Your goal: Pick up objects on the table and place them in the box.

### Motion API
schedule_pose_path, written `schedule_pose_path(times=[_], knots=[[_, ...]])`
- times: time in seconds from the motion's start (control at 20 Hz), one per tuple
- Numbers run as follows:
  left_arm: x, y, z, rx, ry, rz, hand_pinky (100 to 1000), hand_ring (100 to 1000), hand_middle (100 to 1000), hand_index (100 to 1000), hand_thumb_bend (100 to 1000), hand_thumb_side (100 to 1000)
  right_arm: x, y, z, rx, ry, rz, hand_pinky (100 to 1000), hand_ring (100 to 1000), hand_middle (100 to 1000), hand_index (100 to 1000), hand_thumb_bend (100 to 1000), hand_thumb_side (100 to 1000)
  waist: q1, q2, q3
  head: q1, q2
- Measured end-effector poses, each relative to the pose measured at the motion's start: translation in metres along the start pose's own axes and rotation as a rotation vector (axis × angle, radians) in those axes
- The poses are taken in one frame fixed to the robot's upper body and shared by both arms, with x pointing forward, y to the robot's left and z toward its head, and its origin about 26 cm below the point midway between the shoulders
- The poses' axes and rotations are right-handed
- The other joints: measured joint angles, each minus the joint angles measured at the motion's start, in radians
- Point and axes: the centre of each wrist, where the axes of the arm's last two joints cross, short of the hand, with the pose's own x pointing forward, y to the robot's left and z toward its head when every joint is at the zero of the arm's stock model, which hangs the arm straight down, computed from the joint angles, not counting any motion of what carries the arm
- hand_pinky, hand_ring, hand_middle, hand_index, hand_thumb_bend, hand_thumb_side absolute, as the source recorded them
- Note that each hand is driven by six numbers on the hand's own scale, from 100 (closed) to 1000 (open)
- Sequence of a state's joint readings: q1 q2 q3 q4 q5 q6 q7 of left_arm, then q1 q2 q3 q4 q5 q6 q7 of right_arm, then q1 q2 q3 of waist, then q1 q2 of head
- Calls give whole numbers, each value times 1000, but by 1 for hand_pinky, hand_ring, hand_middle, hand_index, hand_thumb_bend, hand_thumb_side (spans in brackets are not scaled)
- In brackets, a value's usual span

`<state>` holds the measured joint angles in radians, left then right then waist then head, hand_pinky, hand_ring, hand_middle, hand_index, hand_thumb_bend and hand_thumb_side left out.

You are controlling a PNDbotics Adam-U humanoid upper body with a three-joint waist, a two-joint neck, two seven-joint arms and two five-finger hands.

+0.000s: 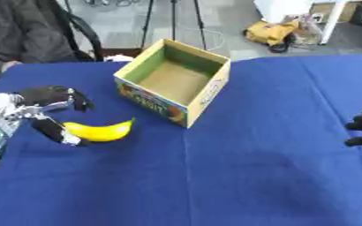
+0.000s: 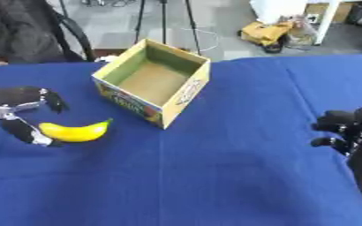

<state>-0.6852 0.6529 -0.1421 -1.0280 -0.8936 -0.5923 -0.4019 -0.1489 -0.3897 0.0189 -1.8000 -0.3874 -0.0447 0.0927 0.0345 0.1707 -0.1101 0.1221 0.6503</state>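
At the left edge, the left hand [image 1: 49,110] is reaching in with its fingers spread apart around the left end of the banana [image 1: 99,131], one digit above and one below, not yet closing on it. The banana is lying on the blue table [image 1: 254,176], just left of the box [image 1: 172,81], which is standing open and looks empty. The likeliest trouble is the lower digit nudging the curved fruit so that it rolls or spins away before the fingers are meeting round it; a pinch taken that near the tip might also be letting it swing and clip the box's near wall. At the far right, the right hand [image 2: 342,128] is idling with fingers curled on nothing.
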Motion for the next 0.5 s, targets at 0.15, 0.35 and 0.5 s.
schedule_pose_path(times=[0.15, 0.35, 0.5], knots=[[1, -6, -5, -20, -3, 9, 731, 640, 603, 826, 636, 659, 0, 0, 0, 2, 0, 0, 573, 719, 656, 733, 100, 853, 0, 0, -2, 2, 0], [2, -14, -11, -33, -7, 36, 731, 640, 601, 826, 602, 656, 0, 0, 0, 4, 1, 0, 573, 720, 656, 733, 100, 854, -1, 0, -7, 8, 0], [3, -19, -14, -39, -10, 54, 730, 639, 599, 825, 593, 651, 0, 0, 0, 5, 1, 0, 573, 720, 656, 733, 100, 854, -1, 1, -7, 10, 0]])
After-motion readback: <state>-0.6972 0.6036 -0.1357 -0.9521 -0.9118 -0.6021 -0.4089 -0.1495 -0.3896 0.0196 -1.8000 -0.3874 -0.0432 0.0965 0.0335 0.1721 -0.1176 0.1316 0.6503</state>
